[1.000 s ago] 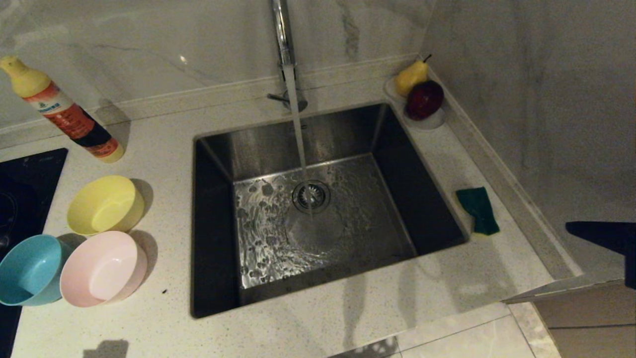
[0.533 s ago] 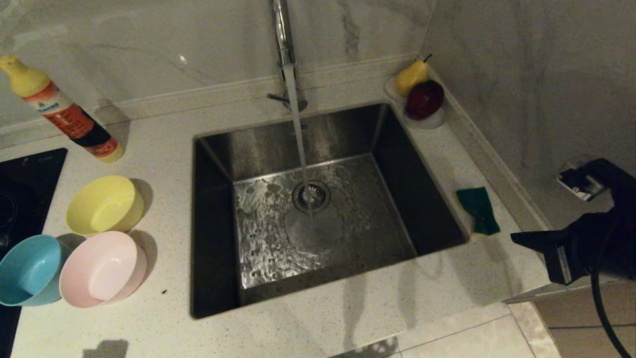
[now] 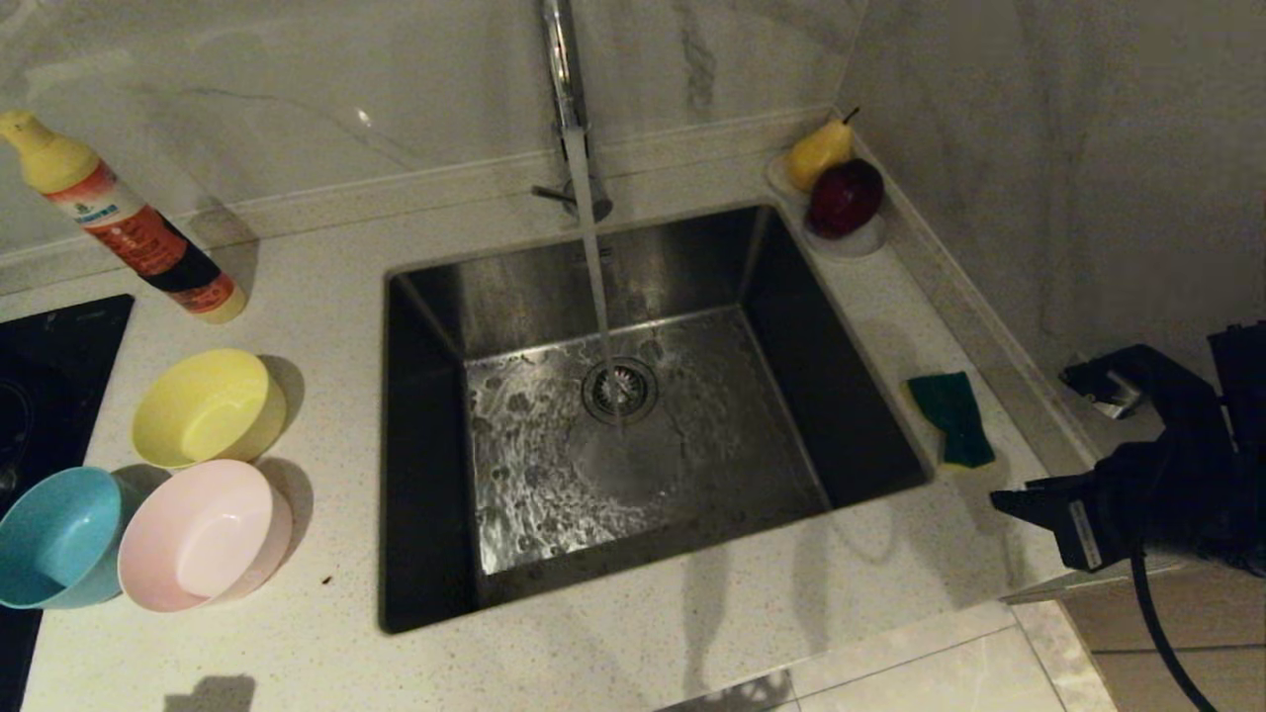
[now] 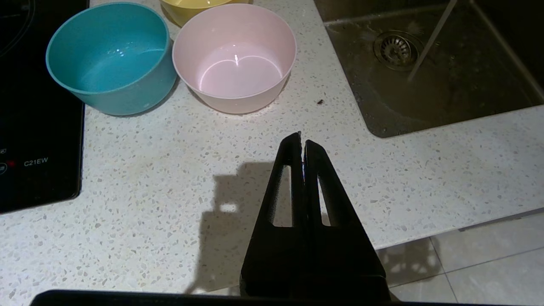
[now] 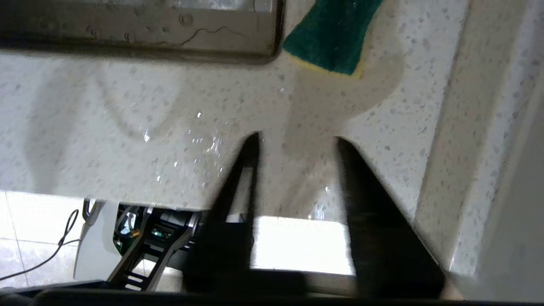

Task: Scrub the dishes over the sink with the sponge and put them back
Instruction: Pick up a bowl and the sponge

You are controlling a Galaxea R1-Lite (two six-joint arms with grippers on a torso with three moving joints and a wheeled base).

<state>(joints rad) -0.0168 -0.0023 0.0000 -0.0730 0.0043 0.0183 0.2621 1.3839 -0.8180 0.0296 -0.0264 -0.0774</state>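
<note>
Sponge right of frame, untouched; right gripper fingers spread, approaching; next: descend, grasp. Left gripper clenched.

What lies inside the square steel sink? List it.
Inside the square stainless steel sink: a round drain strainer at the centre, a stream of tap water falling onto it, and a wet, rippled floor. No dishes. What lies below the strainer is hidden.

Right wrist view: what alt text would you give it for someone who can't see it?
The right gripper, its two dark fingers spread apart and empty, hangs over a wet speckled countertop, pointing toward a green-faced sponge with a yellow edge. The sponge lies on the counter beside the corner of the steel sink, not touched.
</note>
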